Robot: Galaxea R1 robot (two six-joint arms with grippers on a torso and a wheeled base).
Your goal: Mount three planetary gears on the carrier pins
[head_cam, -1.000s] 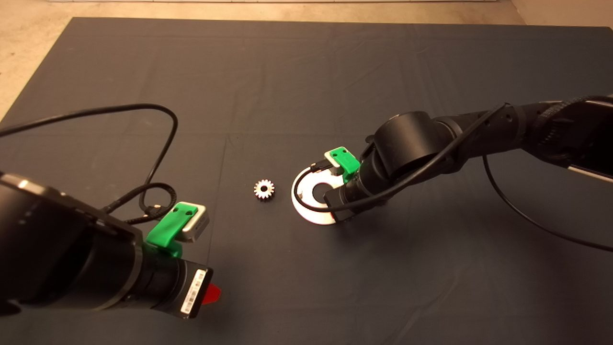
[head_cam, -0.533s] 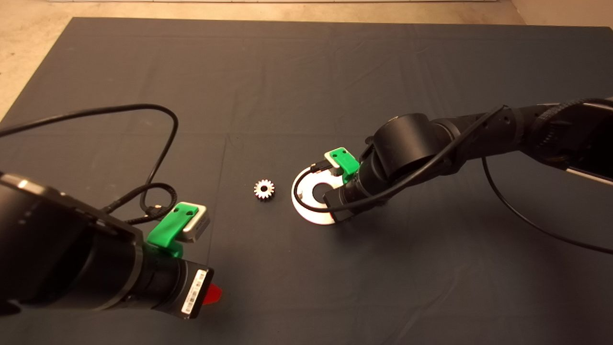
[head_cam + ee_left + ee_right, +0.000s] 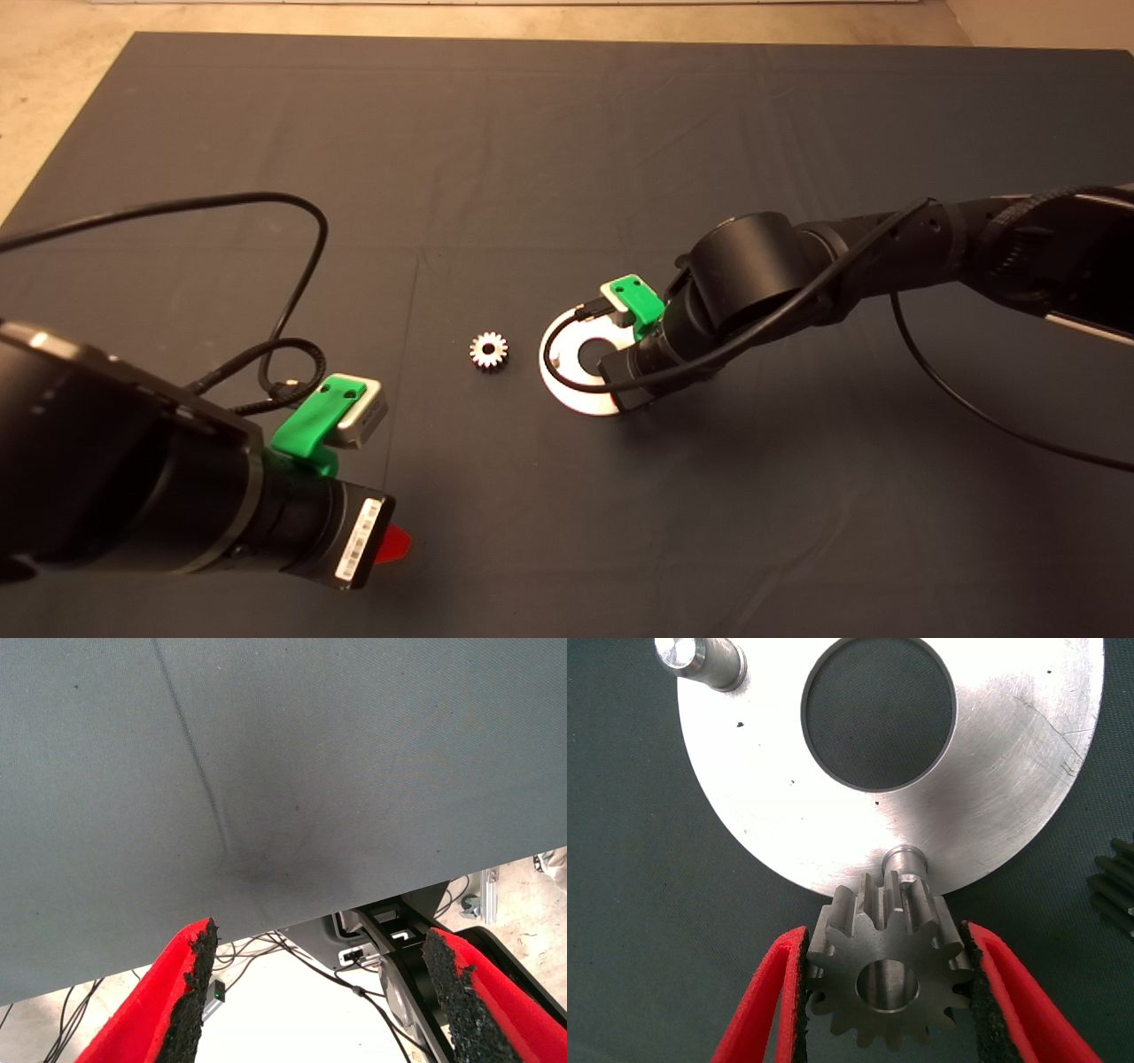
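In the right wrist view my right gripper (image 3: 884,992) is shut on a silver planetary gear (image 3: 888,979), held tilted just beside one carrier pin (image 3: 904,859) at the rim of the round silver disc (image 3: 1010,771). A second pin (image 3: 700,660) stands bare across the disc's centre hole. In the head view my right wrist (image 3: 660,341) covers part of the disc (image 3: 567,385). Another gear (image 3: 488,349) lies flat on the mat left of the disc, and its edge shows in the right wrist view (image 3: 1116,890). My left gripper (image 3: 390,542) waits open at the lower left.
The dark mat (image 3: 567,159) spreads wide behind and in front of the disc. A black cable (image 3: 292,266) loops over the mat from my left arm. The left wrist view shows the mat's edge (image 3: 266,930) and cables on the floor beyond.
My right arm has sunk slightly over the disc. The loose gear, the disc and my left arm have stayed put.
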